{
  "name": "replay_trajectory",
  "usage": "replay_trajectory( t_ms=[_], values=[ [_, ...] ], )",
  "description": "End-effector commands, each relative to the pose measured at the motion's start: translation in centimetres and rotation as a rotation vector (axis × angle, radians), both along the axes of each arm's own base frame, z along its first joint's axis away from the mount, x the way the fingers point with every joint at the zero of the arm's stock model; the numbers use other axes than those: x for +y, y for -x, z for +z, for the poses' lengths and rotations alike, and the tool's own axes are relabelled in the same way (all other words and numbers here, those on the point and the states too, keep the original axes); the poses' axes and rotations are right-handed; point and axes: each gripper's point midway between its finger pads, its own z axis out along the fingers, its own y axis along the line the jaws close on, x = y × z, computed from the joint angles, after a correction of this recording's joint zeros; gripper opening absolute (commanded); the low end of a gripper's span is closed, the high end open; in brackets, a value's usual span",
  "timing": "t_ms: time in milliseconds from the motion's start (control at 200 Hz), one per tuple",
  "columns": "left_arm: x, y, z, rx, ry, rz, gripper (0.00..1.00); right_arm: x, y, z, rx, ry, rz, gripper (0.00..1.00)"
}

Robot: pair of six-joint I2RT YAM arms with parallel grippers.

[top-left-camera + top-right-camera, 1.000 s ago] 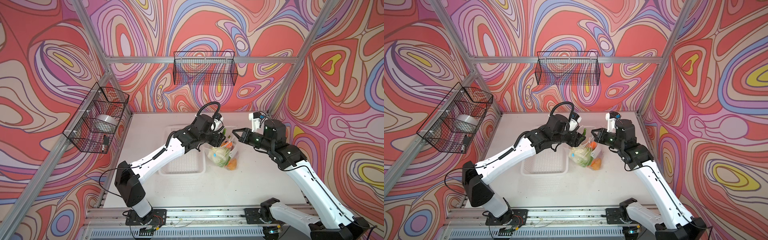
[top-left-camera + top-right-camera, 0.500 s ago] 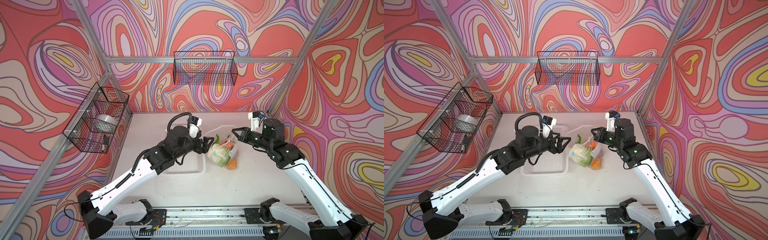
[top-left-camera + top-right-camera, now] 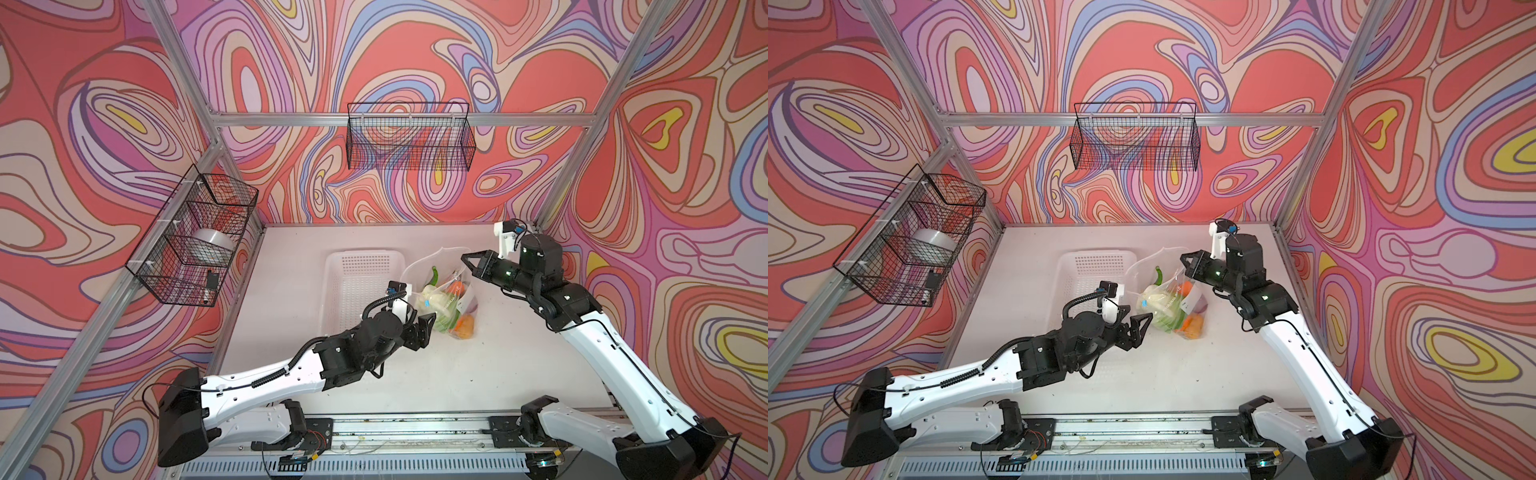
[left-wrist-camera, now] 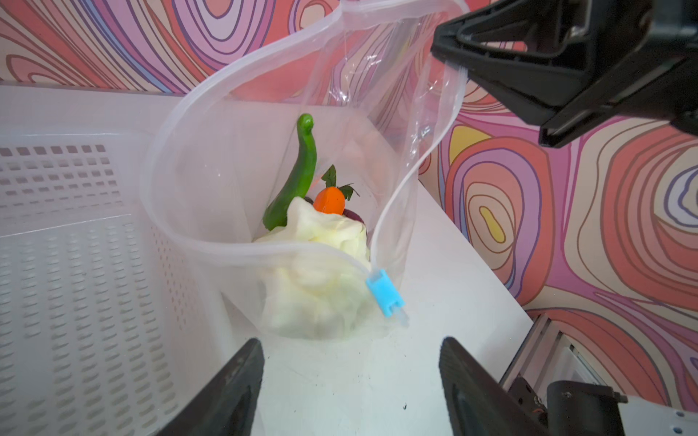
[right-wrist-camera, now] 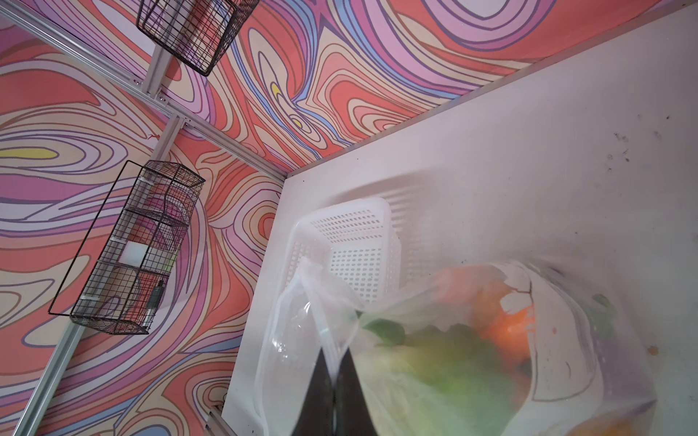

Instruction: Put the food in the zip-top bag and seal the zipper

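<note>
Left gripper retreated, agape; right gripper pinches zip-top bag

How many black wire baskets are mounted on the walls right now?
2. One black wire basket hangs on the left wall; a second black wire basket hangs on the back wall. None appears hidden.

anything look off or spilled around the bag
Nothing spilled that I can see. The zip-top bag gapes unsealed, its blue slider parked at one end, and the green pepper stands upright, poking above the other food. The right gripper pinches the bag's edge.
</note>
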Motion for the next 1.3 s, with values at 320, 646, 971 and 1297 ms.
replay_trajectory(
  t_ms=[320,646,971,1297],
  values=[
    [-2.0,-2.0,2.0,-0.062,0.081,0.066,0.16,-0.9,0.5,1.7,-0.052,-0.024,-0.043,0.0],
    [0.6,-3.9,8.7,-0.224,0.062,-0.039,0.0,-2.0,1.4,2.5,-0.08,-0.012,-0.085,0.0],
    [-1.1,-4.0,12.0,-0.391,-0.114,-0.207,0.0,-1.4,3.5,1.3,-0.04,-0.058,-0.026,0.0],
    [-3.4,-2.5,7.9,-0.334,-0.206,-0.402,0.0,-2.3,5.3,1.7,-0.11,0.228,0.083,0.48]
  ],
)
